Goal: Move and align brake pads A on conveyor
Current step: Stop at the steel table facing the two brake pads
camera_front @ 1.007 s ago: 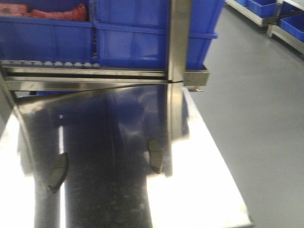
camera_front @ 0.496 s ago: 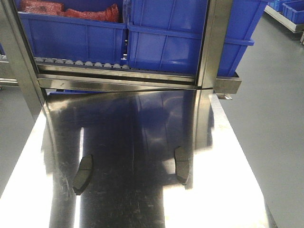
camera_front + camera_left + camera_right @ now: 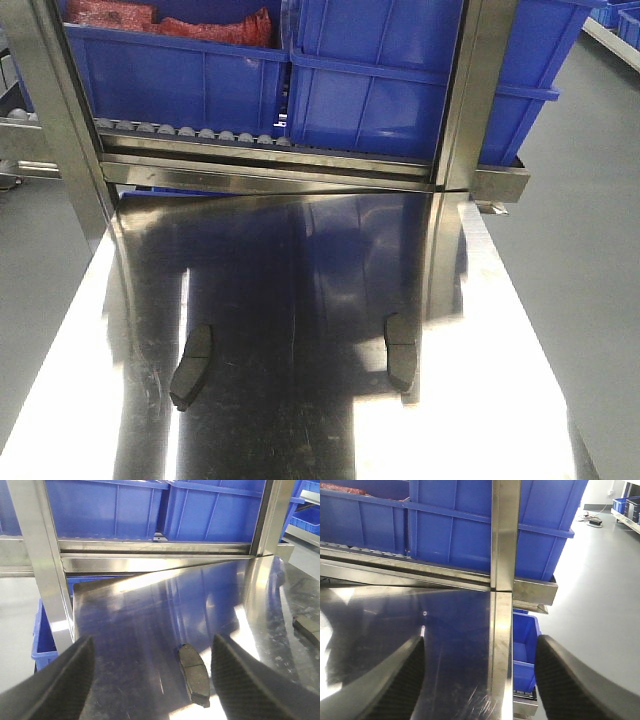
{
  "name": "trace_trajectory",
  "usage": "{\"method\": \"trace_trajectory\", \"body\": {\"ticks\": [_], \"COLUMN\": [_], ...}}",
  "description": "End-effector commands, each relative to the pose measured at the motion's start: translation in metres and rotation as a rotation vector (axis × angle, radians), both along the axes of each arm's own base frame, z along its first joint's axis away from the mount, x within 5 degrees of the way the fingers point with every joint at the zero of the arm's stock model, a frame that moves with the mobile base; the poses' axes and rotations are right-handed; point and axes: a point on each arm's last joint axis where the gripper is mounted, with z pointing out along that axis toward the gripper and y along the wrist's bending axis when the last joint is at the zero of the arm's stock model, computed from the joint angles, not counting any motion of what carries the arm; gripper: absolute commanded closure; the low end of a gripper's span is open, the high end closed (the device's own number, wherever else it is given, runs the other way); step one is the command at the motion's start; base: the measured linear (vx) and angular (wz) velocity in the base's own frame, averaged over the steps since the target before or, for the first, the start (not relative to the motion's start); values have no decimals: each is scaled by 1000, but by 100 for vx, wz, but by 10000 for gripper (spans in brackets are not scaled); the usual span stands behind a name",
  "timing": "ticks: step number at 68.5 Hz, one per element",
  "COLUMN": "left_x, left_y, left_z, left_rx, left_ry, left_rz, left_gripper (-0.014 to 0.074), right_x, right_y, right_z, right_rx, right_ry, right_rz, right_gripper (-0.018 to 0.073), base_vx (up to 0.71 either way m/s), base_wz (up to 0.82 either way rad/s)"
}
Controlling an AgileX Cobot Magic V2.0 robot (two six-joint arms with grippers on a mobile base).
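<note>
Two brake pads A lie on the shiny steel table: one at the left, one at the right, both lengthwise and apart. In the left wrist view my left gripper is open above the table. The grooved left pad lies below it, close to the right finger and untouched. The other pad shows at that view's right edge. My right gripper is open and empty over the table's right rim.
A roller rack with blue bins stands across the table's far end; one bin holds red parts. Steel posts rise at the far corners. A blue bin sits below the right rim, with grey floor beyond.
The front view has swung left, so the table, rack and pads sit further right in the frame and look sharper. The pads keep their places on the table.
</note>
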Motion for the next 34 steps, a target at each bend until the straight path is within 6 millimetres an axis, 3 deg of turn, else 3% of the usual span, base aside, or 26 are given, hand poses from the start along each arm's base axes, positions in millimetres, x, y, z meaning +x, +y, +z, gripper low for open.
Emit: {"method": "trace_trajectory", "body": {"ticks": [1,34], "left_x": [2,2], "left_y": [-1,-1], "left_z": [15,15], "left_rx": [-25,-25], "left_ry": [-83,-83], "left_rz": [-9,-9], "left_gripper": [108,108], "right_x": [2,2], "right_y": [-1,-1], "right_z": [14,14], "right_rx": [-3,-3], "right_ry": [-89,-89], "right_rz": [-11,-11], "right_gripper": [96,96], "base_vx": [1,0], "base_wz": [3,1]}}
